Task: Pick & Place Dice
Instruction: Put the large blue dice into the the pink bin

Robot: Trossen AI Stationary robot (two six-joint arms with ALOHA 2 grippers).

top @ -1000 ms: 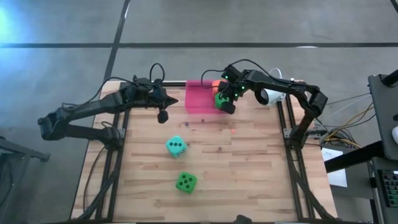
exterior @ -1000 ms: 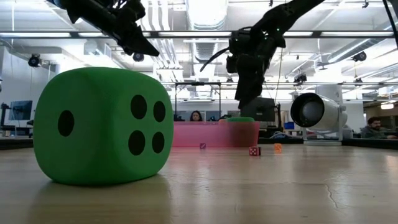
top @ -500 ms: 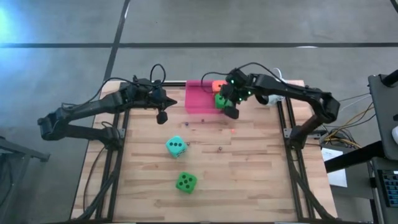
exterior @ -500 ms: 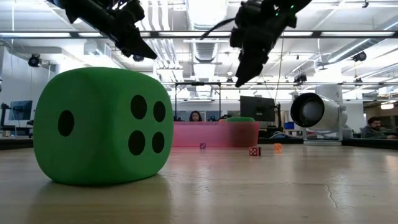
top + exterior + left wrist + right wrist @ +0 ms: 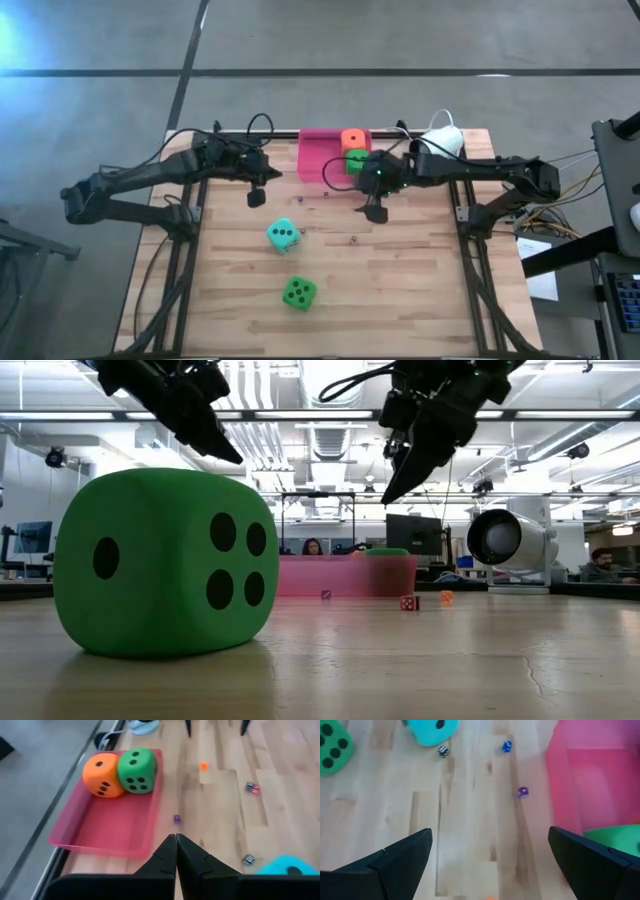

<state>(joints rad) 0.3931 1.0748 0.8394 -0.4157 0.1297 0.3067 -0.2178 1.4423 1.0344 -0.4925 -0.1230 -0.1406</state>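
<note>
Counter (image 5: 400, 290): two dice are being carried loose, the teal die (image 5: 283, 235) and the green die (image 5: 299, 293).
Pink tray (image 5: 318, 160): an orange die (image 5: 353, 139) and a second green die (image 5: 356, 160) are being held inside.
Right end effector (image 5: 374, 211): being held wide open, empty, just beside the tray; the teal die is lying nearest, toward the counter's middle.
Left end effector (image 5: 256, 197): being kept closed, empty, somewhat nearer the teal die.

Bare wood between pink tray (image 5: 318, 160) and teal die (image 5: 283, 235) lies open.
</note>
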